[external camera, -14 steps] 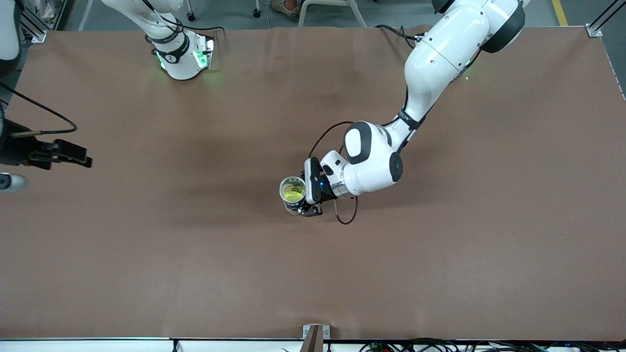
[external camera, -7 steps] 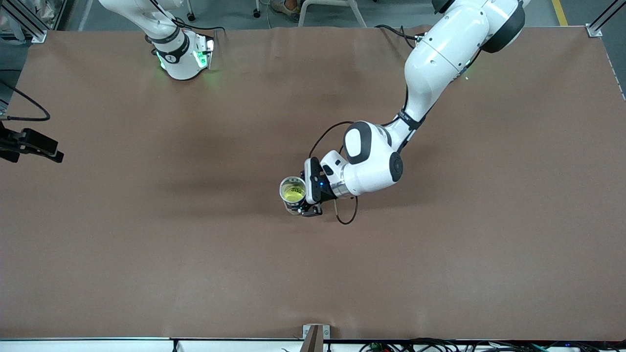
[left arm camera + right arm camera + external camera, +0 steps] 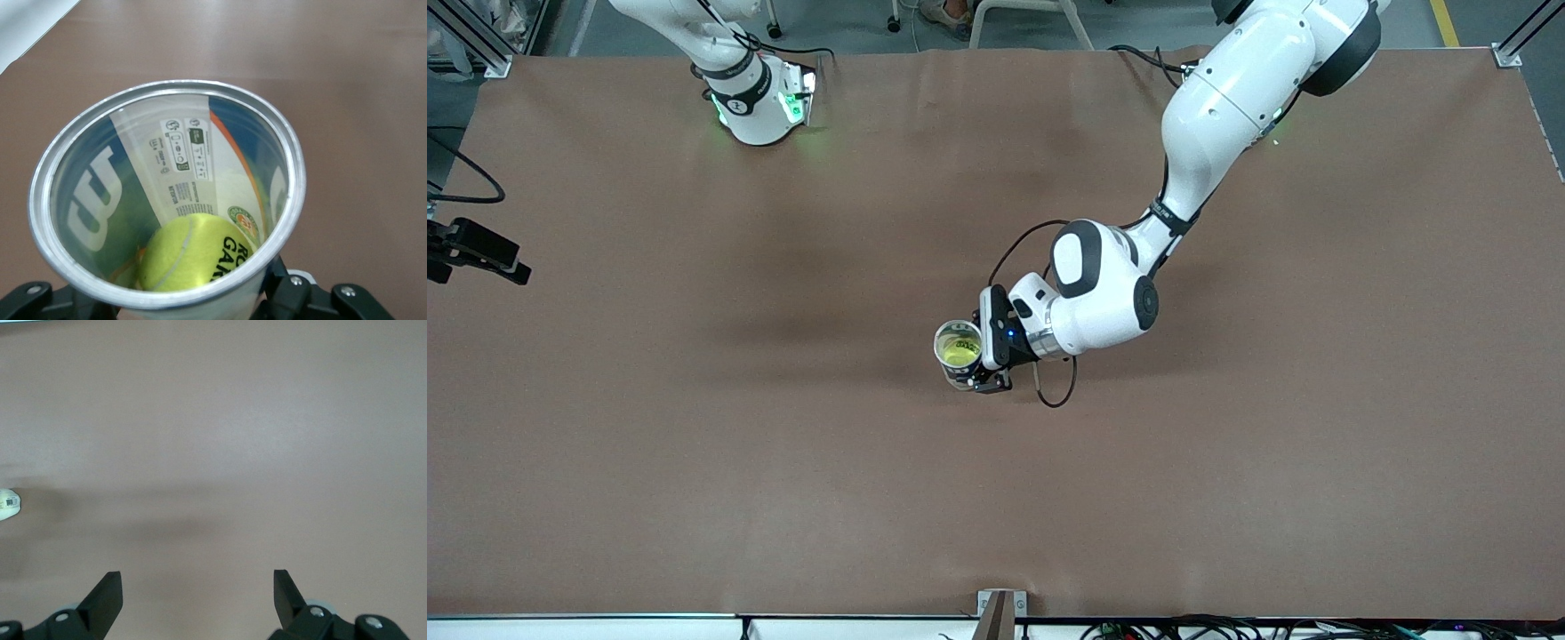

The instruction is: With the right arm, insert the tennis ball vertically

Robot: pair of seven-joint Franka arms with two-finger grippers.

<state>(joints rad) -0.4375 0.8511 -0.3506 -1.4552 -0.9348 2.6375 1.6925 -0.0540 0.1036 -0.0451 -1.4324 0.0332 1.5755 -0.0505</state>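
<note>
A clear tennis ball can (image 3: 938,341) stands upright in the middle of the table, its open mouth up. A yellow tennis ball (image 3: 961,356) lies inside it at the bottom. My left gripper (image 3: 971,374) is shut on the can's side. In the left wrist view the can's rim (image 3: 167,87) fills the picture, the ball (image 3: 190,257) shows through the mouth, and the black fingers (image 3: 347,297) flank the can. My right gripper (image 3: 480,253) is open and empty over the table's edge at the right arm's end; its view shows it (image 3: 197,587) over bare table.
The brown table (image 3: 1227,489) is bare around the can. A small white thing with a label (image 3: 8,505) sits at the edge of the right wrist view. A loose black cable (image 3: 1056,391) loops beside the left wrist.
My right gripper has drawn away from the can toward the right arm's end of the table. The left gripper and the can have stayed put.
</note>
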